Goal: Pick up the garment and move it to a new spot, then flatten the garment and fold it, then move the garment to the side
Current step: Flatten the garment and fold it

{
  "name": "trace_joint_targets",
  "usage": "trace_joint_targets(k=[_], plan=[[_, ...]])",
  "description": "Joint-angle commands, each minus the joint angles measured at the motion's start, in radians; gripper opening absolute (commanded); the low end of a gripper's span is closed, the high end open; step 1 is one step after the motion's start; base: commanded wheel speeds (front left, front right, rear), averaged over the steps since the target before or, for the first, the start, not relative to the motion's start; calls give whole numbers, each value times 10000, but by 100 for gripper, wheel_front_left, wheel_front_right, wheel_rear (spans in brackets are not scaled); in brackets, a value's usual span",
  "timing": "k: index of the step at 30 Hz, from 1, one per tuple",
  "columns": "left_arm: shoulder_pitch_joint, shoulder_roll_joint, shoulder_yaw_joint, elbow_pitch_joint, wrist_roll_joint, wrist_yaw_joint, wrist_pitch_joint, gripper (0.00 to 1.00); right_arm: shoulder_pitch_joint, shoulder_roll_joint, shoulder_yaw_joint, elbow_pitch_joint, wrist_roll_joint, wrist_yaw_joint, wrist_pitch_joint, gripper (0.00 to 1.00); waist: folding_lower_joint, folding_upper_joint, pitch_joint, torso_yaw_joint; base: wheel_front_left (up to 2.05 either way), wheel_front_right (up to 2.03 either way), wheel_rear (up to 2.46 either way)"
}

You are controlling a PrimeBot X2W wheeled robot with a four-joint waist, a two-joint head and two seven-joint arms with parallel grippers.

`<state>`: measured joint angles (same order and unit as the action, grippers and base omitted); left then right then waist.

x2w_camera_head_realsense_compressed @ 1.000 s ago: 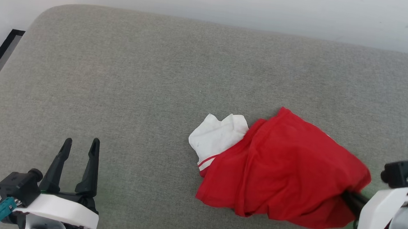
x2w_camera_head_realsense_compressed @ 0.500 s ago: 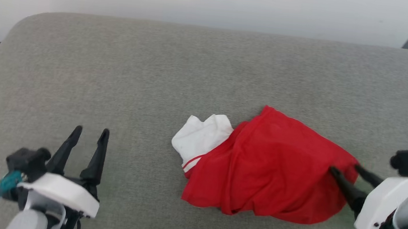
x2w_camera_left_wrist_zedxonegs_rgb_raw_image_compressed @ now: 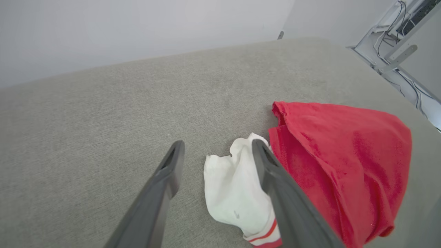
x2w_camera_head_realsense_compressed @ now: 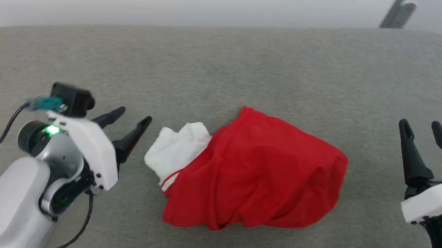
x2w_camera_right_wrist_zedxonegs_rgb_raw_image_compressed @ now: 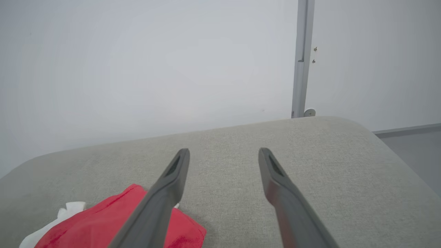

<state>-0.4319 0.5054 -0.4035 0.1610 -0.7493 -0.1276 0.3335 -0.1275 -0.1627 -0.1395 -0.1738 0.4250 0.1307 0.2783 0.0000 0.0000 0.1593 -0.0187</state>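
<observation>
Grey cushion [x2w_camera_head_realsense_compressed: 249, 63] holds the crumpled shirt [x2w_camera_head_realsense_compressed: 256, 178] at its middle, claws spread empty, left claw [x2w_camera_head_realsense_compressed: 135, 115] beside its white sleeve [x2w_camera_head_realsense_compressed: 173, 153], right claw [x2w_camera_head_realsense_compressed: 419, 124] well apart; flattening seems next, needing a sleeve pinch.

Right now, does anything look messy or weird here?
Yes, the shirt is messy. It lies bunched in a red heap on the grey cushion, not spread flat, with one white sleeve poking out on the side nearer the left hand. Nothing looks torn or spilled.
</observation>
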Motion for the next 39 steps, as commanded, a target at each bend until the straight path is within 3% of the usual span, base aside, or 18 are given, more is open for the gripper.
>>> trace_joint_targets(k=[1, 10, 17, 22, 29, 30, 31, 36, 39], plan=[[-289, 55, -184, 173, -168, -31, 399, 100, -112, 144, -50, 127, -185, -1, -354, 100, 0, 0, 80, -315, 0, 0, 0], [-1833, 226, -1435, 1771, -819, -33, 3158, 100, -261, 506, 161, 971, -706, -1, -1883, 100, 0, 0, 236, -1113, 0, 0, 0], [-2701, -34, -1945, 3288, -830, 130, 4596, 100, -337, 567, 538, 1440, -685, -1, -2448, 100, 0, 0, 368, -1482, 0, 0, 0], [-3037, -327, -2283, 4170, -668, 320, 5101, 100, -470, 551, 719, 1666, -564, -1, -2541, 100, 0, 0, 534, -1650, 0, 0, 0], [-3197, -714, -2793, 5840, -148, 381, 4862, 100, -740, 465, 939, 1803, -394, -1, -2627, 100, 0, 0, 848, -1797, 0, 0, 0], [-3227, -780, -2871, 6053, -90, 343, 4821, 92, -760, 472, 952, 1828, -354, -1, -2623, 100, 0, 0, 882, -1797, 0, 0, 0], [-3289, -839, -2884, 6228, -53, 328, 4669, 0, -786, 468, 960, 1852, -347, -1, -2633, 100, 0, 0, 912, -1789, 0, 0, 0], [-3746, -894, -2758, 6621, -69, 244, 4187, 0, -842, 426, 899, 1908, -292, -1, -2708, 100, 0, 0, 965, -1680, 0, 0, 0], [-4292, -584, -2511, 6691, -53, 238, 3677, 0, -793, 368, 770, 1915, -300, -1, -2717, 100, 0, 0, 938, -1524, 0, 0, 0]])
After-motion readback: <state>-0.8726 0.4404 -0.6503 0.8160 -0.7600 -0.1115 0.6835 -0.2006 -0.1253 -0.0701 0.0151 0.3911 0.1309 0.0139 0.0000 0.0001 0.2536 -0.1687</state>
